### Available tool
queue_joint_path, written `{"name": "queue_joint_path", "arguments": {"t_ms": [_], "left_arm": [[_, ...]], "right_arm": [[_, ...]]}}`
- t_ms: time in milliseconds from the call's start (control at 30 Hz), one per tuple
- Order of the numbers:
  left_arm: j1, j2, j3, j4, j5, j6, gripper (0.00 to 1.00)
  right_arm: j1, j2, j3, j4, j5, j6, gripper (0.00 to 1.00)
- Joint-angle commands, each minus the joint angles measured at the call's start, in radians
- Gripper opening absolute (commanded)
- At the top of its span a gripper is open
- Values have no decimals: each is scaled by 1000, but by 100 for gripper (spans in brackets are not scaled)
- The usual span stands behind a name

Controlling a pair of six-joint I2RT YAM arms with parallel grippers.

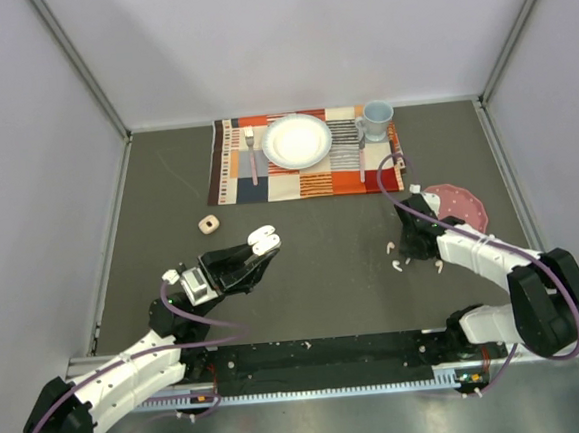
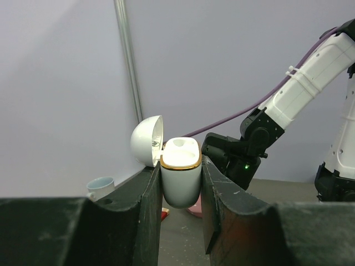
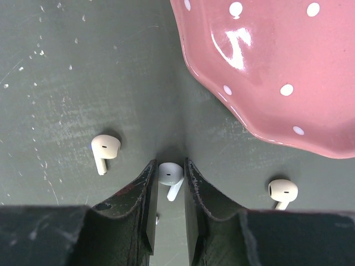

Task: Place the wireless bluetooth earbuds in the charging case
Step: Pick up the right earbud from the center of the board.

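- there's a pink dotted plate (image 3: 266, 55) just far-right of the earbuds (image 3: 104, 149)
- four tiny white earbuds, short stems, lying on the desk (image 3: 66, 83)
- right end effector (image 3: 170, 166) pinched on one earbud (image 3: 170, 176)
- left end effector (image 2: 180, 166) clamps the white charging case (image 2: 180, 185), lid flipped open

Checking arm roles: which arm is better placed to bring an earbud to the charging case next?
Right: the right gripper is shut on an earbud; the left gripper holds the open charging case.
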Motion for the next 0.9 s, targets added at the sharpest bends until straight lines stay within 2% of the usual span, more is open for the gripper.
{"name": "queue_joint_path", "arguments": {"t_ms": [0,400,533,633,867], "left_arm": [[-1,-9,8,26,-17,4,0],[-1,-17,4,22,-20,1,0],[-1,-10,5,22,-23,1,0],[-3,-11,7,22,-23,-1,0],[-1,-9,7,20,-25,-2,0]], "right_arm": [[-10,-15,-5,14,6,10,21],[-10,-66,-21,20,-4,-2,19],[-10,-164,-24,20,-5,-7,18],[-10,-251,-32,20,14,-16,13],[-5,-379,-25,19,-60,-58,12]]}}
